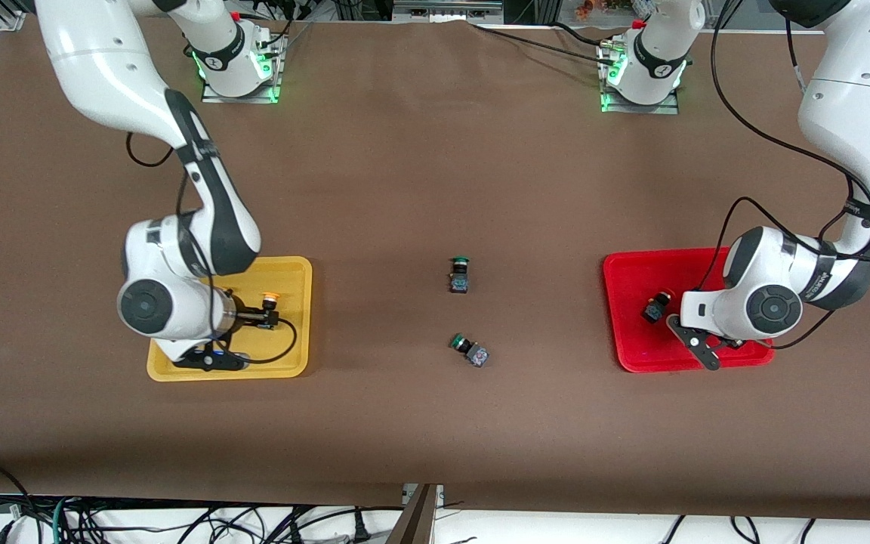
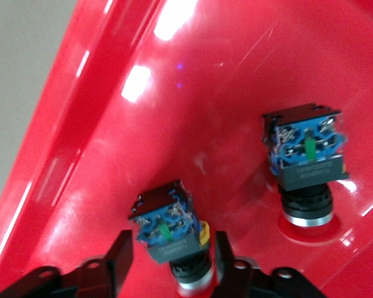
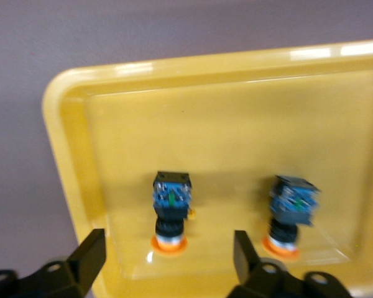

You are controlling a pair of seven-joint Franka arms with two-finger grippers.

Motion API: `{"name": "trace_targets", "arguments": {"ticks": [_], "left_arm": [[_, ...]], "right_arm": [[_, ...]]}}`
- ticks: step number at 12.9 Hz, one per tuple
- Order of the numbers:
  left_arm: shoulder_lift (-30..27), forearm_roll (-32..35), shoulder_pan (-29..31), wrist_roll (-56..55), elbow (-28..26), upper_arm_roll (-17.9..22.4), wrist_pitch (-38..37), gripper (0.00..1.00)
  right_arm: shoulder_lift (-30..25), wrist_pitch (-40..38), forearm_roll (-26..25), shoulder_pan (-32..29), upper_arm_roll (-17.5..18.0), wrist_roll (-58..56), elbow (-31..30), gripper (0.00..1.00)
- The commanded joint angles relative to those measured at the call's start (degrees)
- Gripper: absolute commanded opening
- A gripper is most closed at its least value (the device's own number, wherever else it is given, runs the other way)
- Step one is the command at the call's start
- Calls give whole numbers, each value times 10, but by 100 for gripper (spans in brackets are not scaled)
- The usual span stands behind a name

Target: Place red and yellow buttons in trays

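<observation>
The red tray [image 1: 631, 276] lies at the left arm's end of the table. Two red buttons rest in it in the left wrist view [image 2: 205, 93]. One [image 2: 171, 233] sits between the fingers of my left gripper [image 2: 171, 248], which is open with a gap on each side. The other [image 2: 306, 164] is beside it and also shows in the front view [image 1: 655, 308]. The yellow tray [image 1: 293, 273] lies at the right arm's end. Two yellow buttons [image 3: 171, 214] [image 3: 292, 214] rest in it. My right gripper [image 3: 168, 245] is wide open and empty well above the tray.
Two green-capped switches [image 1: 460, 274] [image 1: 470, 351] lie on the brown table between the trays, the second nearer the front camera. Both arms' wrists hang over their trays and hide part of each tray in the front view.
</observation>
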Motion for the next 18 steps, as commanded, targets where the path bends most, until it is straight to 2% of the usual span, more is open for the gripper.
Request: {"name": "trace_targets", "arguments": {"ticks": [1,3,5,7,8,9,13,16,18], "left_arm": [[-25,9,0,8,-1,-9,-16,100],[-60,-2,3,-14,6,-50,-76,100],[-117,-50,2,-88,9,-76,-160,100],[-168,-136,7,-140,11,-98,-189,100],[-198,-195,8,-164,10,-97,-193,100],[-224,-225,8,-185,11,-97,-197,100],[-330,-225,2,-283,29,-103,-203,100],[-333,-234,1,-301,69,-99,-249,100],[-326,-233,5,-310,87,-96,-249,100]], "right_arm": [[-65,-76,-2,-28,2,-45,-3,100],[-88,-121,4,-56,0,-100,18,100],[-112,-175,2,-69,-1,-124,33,100],[-148,-209,2,-74,-4,-118,37,100],[-171,-214,3,-77,-5,-112,31,100],[-190,-217,1,-80,-5,-114,19,100],[-301,-215,-1,-93,0,-116,-59,100],[-343,-220,-8,-94,2,-120,-67,100],[-362,-218,-9,-100,2,-122,-63,100]]}}
